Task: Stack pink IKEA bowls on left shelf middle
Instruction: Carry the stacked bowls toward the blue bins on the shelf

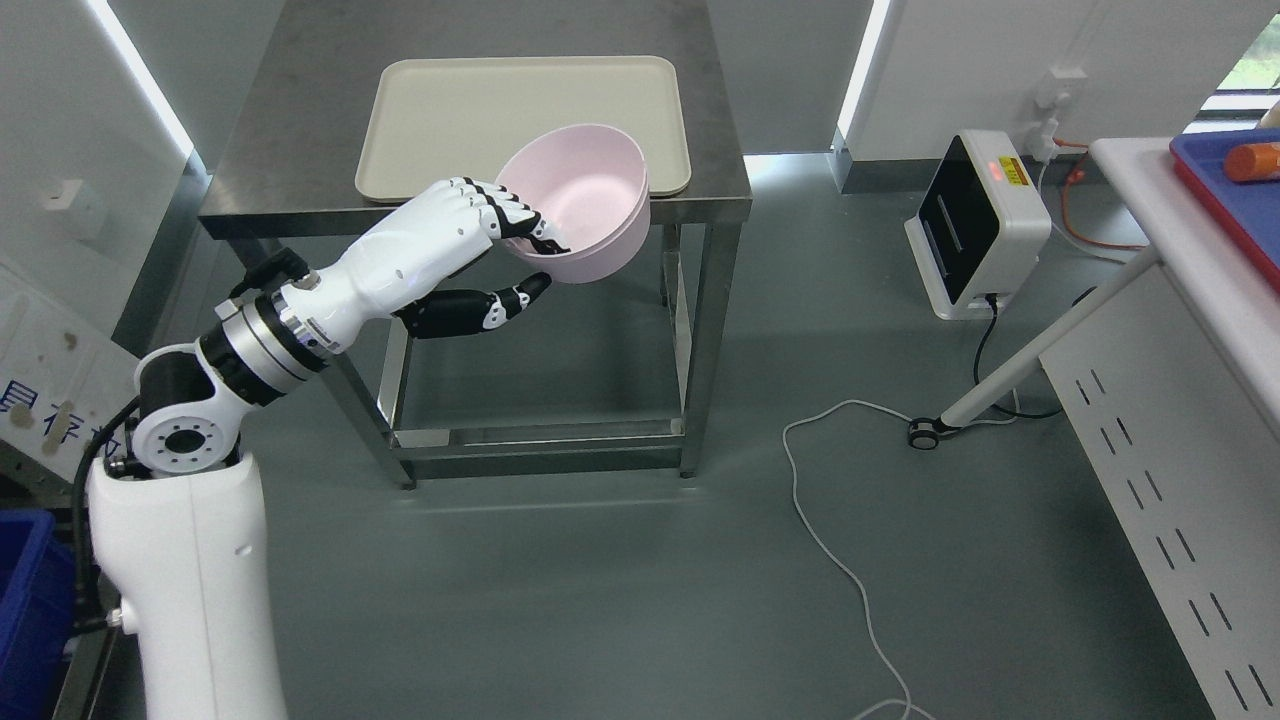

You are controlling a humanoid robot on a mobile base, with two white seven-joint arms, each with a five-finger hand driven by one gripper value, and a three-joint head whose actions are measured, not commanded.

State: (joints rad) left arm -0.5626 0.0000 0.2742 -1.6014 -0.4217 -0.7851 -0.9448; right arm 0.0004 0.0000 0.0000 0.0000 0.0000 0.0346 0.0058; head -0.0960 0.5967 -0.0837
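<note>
A pink bowl (pixel 590 200) hangs tilted in the air at the front edge of a steel table (pixel 300 150), over the corner of a beige tray (pixel 470 110). My left hand (pixel 525 250) is shut on the bowl's near rim: the fingers (pixel 500 205) curl over the rim into the bowl and the thumb (pixel 520 292) presses from below. The white left arm comes up from the lower left. No other pink bowl shows. The right arm is out of view.
The beige tray lies bare on the steel table. A white box-shaped device (pixel 975 225) stands on the floor at the right, with cables (pixel 850 560) running across the floor. A white table with a blue tray (pixel 1225 195) fills the right edge. A blue bin (pixel 25 600) sits at lower left.
</note>
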